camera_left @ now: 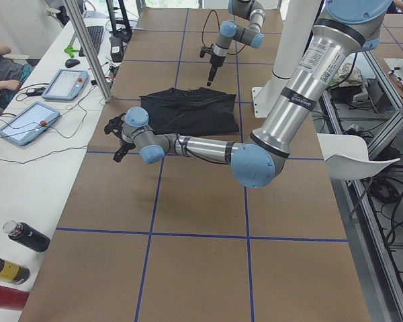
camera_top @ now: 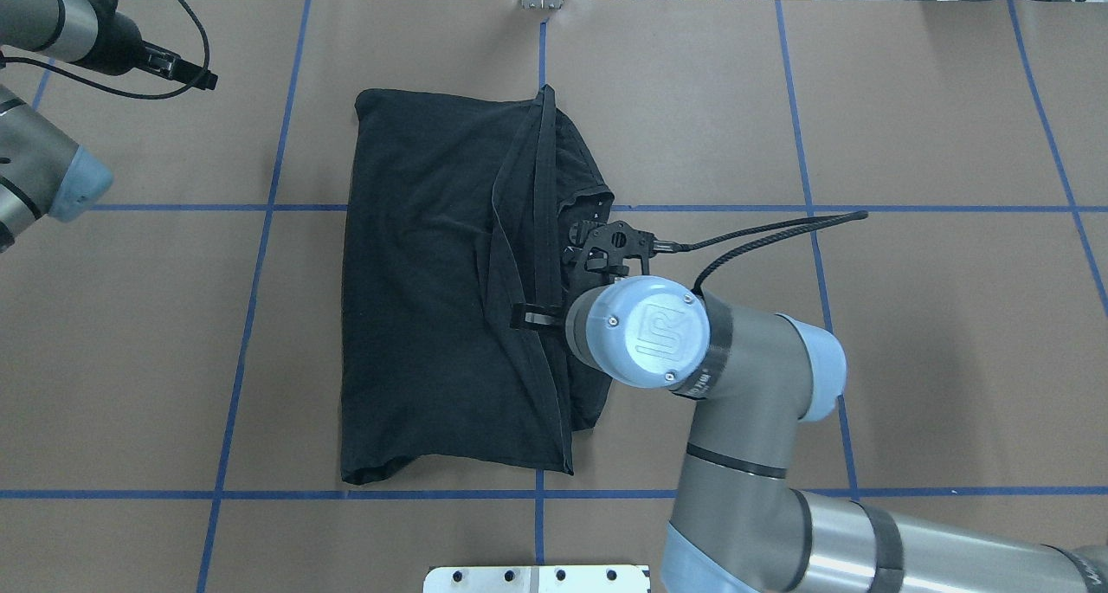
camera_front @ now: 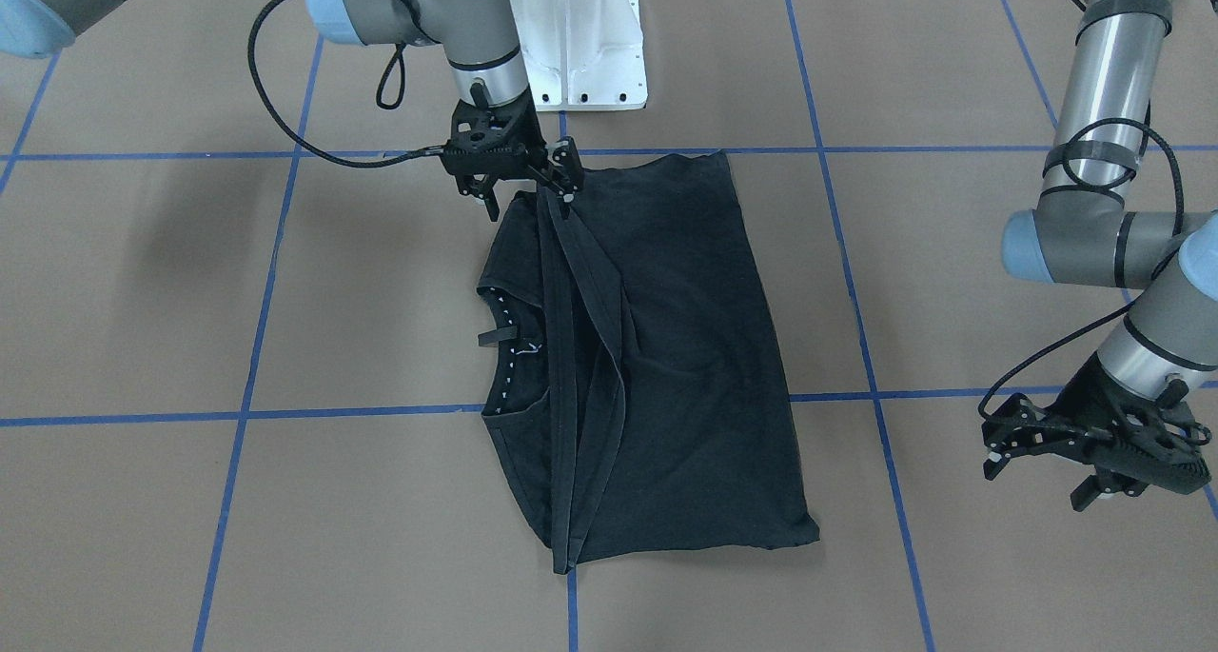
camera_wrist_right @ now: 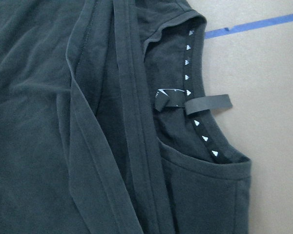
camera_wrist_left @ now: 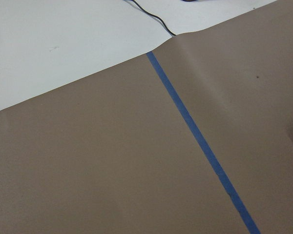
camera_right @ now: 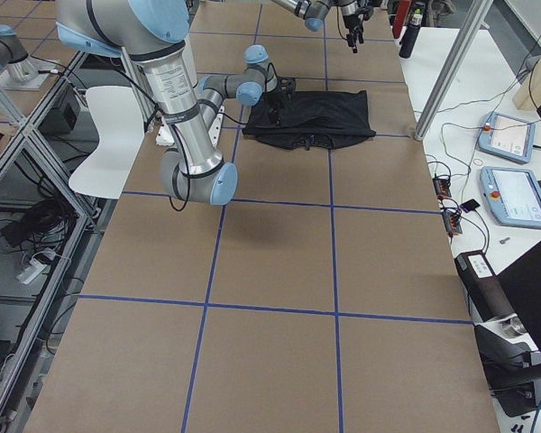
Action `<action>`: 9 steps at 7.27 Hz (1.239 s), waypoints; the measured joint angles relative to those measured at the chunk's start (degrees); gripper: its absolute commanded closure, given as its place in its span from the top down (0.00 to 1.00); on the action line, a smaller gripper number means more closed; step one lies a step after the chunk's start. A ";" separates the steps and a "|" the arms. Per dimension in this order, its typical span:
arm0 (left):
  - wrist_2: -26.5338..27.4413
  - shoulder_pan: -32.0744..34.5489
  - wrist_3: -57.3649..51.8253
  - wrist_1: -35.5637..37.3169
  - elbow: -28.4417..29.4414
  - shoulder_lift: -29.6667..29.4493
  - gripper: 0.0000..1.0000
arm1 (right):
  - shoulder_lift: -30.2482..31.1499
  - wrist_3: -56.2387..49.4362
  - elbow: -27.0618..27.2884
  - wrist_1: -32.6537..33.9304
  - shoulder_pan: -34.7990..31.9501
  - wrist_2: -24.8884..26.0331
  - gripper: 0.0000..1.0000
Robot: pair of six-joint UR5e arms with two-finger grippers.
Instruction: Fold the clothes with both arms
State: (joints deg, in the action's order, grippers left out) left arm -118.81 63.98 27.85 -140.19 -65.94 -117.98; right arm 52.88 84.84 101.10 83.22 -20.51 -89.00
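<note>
Overhead exterior view is showing the T-shirt (camera_top: 424, 299) lying mid-table (camera_top: 952, 359), folded over once with the collar exposed; further folds are judged outstanding. The right gripper (camera_front: 528, 195) is hovering over its edge, jaws parted, empty. The left gripper (camera_front: 1042, 466) is hanging well aside, likewise parted.

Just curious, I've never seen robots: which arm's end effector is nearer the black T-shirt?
Right. The right end effector is over the T-shirt, at its collar side; the left end effector is off beside it, above the table.
</note>
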 measured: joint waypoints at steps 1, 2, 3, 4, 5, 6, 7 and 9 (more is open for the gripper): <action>-0.30 0.00 0.61 0.00 -0.78 0.47 1.00 | -2.70 -0.08 -4.55 -2.82 -0.22 -0.03 0.54; -0.41 0.00 0.85 0.00 -1.12 0.69 1.00 | -4.00 -0.32 -7.75 -5.98 -0.65 -0.05 0.54; -0.44 0.00 0.94 0.00 -1.24 0.78 1.00 | -5.47 -0.80 -10.42 -7.70 -1.58 -0.16 0.54; -0.46 0.00 0.97 0.00 -1.27 0.80 1.00 | -7.76 -1.64 -14.09 -9.23 -2.88 -0.37 0.54; -0.46 -0.02 0.98 0.00 -1.27 0.82 1.00 | -9.92 -2.83 -18.79 -12.11 -4.34 -0.77 0.54; -0.46 -0.04 0.98 0.00 -1.25 0.82 1.00 | -11.25 -4.26 -23.21 -15.80 -5.86 -1.64 0.53; -0.46 -0.04 0.98 0.00 -1.20 0.82 1.00 | -12.48 -5.41 -26.58 -18.32 -7.13 -2.78 0.51; -0.46 -0.07 0.98 0.00 -1.02 0.82 1.00 | -15.50 -6.19 -31.74 -20.09 -8.16 -3.76 0.49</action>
State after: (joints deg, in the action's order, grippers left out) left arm -119.27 63.91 28.83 -140.18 -66.95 -117.16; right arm 37.38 78.65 69.35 63.13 -28.67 -92.76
